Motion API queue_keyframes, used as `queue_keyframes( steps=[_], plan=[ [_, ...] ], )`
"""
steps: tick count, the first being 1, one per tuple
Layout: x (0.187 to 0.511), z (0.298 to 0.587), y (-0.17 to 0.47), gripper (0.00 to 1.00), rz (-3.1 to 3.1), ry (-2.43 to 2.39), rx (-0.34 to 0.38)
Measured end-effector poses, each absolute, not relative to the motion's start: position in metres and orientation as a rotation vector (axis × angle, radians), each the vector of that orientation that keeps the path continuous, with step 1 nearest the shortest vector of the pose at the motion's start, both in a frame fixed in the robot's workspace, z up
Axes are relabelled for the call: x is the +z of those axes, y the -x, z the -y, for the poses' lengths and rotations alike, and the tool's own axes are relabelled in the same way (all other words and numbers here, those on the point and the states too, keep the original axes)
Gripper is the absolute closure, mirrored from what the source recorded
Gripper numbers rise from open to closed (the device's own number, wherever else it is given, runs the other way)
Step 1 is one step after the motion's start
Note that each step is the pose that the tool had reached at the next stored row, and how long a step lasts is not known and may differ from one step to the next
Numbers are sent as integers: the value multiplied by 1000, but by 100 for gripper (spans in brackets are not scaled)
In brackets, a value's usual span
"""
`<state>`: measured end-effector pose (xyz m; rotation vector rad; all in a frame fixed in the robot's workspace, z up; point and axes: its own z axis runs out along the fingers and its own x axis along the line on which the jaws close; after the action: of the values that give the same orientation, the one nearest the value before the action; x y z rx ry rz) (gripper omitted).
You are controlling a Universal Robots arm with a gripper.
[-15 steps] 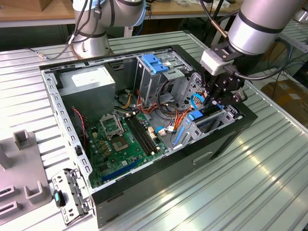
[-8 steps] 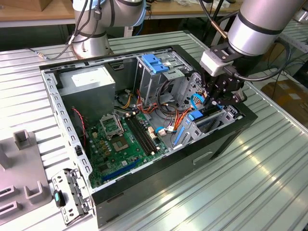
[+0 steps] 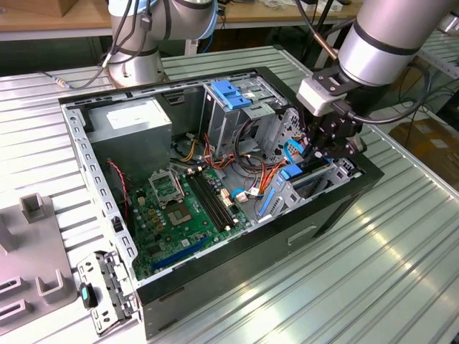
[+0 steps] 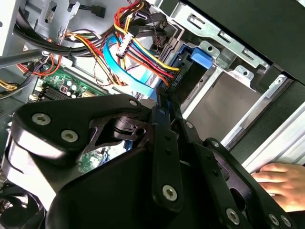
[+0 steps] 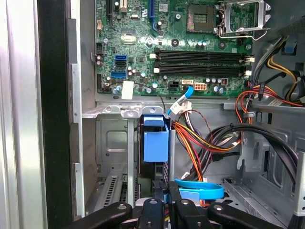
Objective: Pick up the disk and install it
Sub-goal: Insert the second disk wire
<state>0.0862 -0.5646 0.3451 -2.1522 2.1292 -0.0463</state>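
Gripper point(image 5: 163, 206) closed narrowly on the disk point(image 5: 156, 143), clamping its blue-railed edge. Standing on edge in the drive bay point(image 5: 114, 143), at six o'clock from the motherboard point(image 5: 176, 43).

This is a robotics lab or electronics workshop. An open desktop computer case point(image 3: 215, 186) lies on its side on a ribbed metal worktable point(image 3: 373, 272), its green motherboard point(image 3: 183, 211), power supply point(image 3: 133, 125) and bundles of coloured cables point(image 5: 205, 143) exposed. A grey industrial robot arm point(image 3: 387, 36) reaches into the case, and the base of another arm point(image 3: 140, 43) is bolted at the table's far edge. Grey fixture blocks point(image 3: 32, 236) sit at the exterior view's left, with wooden benches point(image 3: 43, 14) behind. A person's hand point(image 4: 281, 183) rests beside the case in the second wrist view.
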Motion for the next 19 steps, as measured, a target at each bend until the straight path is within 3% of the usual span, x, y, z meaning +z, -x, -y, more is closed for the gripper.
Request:
queue_keyframes(
  steps=[15,17,19],
  plan=[
    [339,566,-86,84,-2127,2149,-41],
    [339,566,-86,76,-2126,2149,-40],
    [343,566,-86,76,-2127,2149,-41]
  ],
)
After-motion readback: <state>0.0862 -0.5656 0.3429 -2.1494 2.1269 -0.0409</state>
